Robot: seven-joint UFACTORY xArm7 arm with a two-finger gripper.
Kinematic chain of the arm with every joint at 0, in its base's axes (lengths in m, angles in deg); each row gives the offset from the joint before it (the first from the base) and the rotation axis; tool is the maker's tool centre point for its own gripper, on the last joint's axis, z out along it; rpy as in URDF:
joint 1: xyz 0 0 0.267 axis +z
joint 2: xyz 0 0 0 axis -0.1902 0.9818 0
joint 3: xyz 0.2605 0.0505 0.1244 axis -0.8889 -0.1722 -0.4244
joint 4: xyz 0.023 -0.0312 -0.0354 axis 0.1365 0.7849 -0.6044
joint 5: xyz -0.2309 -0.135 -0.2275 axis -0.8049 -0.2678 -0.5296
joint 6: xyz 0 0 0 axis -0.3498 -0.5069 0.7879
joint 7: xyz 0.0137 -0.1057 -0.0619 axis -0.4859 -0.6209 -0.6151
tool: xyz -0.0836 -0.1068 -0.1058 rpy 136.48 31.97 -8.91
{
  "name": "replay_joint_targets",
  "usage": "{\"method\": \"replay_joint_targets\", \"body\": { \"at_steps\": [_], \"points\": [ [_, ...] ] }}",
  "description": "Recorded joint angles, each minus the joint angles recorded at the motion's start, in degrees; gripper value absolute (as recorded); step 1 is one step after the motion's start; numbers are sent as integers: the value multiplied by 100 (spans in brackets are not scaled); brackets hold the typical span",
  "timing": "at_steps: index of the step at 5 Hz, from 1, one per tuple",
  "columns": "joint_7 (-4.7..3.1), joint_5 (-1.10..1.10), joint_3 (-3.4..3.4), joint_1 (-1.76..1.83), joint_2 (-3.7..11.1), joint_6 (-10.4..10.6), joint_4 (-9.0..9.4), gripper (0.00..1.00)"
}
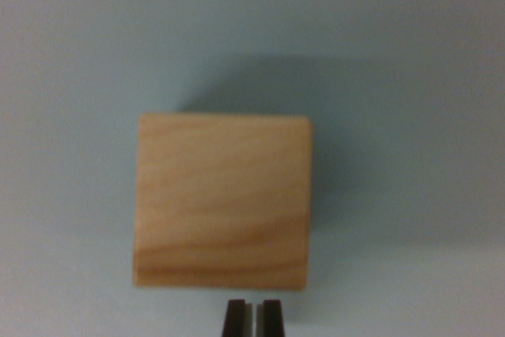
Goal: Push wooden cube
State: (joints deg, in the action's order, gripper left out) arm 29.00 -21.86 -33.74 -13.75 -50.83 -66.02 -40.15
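A pale wooden cube (pixel 223 199) with visible grain fills the middle of the wrist view, resting on a light blue-grey surface. It casts a soft shadow up and to the wrist view's right. My gripper (pixel 252 317) shows at the bottom edge as two dark fingertips standing close together with only a thin slit between them, shut on nothing. The tips sit just below the cube's near face, a small gap apart from it.
The plain blue-grey tabletop (pixel 71 76) surrounds the cube on all sides. No other objects or edges are in view.
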Motion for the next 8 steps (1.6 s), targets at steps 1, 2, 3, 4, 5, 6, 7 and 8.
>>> {"method": "replay_joint_targets", "body": {
  "at_steps": [1, 2, 3, 4, 5, 6, 7, 8],
  "points": [
    [0, 0, 0, 0, 0, 0, 0, 100],
    [7, 26, -17, 3, 178, -93, -269, 100],
    [7, 26, -17, 3, 178, -93, -269, 100],
    [14, 50, -33, 6, 347, -181, -525, 100],
    [14, 50, -33, 6, 347, -181, -525, 100],
    [21, 77, -50, 9, 530, -276, -801, 100],
    [21, 77, -50, 9, 530, -276, -801, 100],
    [28, 103, -67, 12, 708, -369, -1071, 100]
  ]
}}
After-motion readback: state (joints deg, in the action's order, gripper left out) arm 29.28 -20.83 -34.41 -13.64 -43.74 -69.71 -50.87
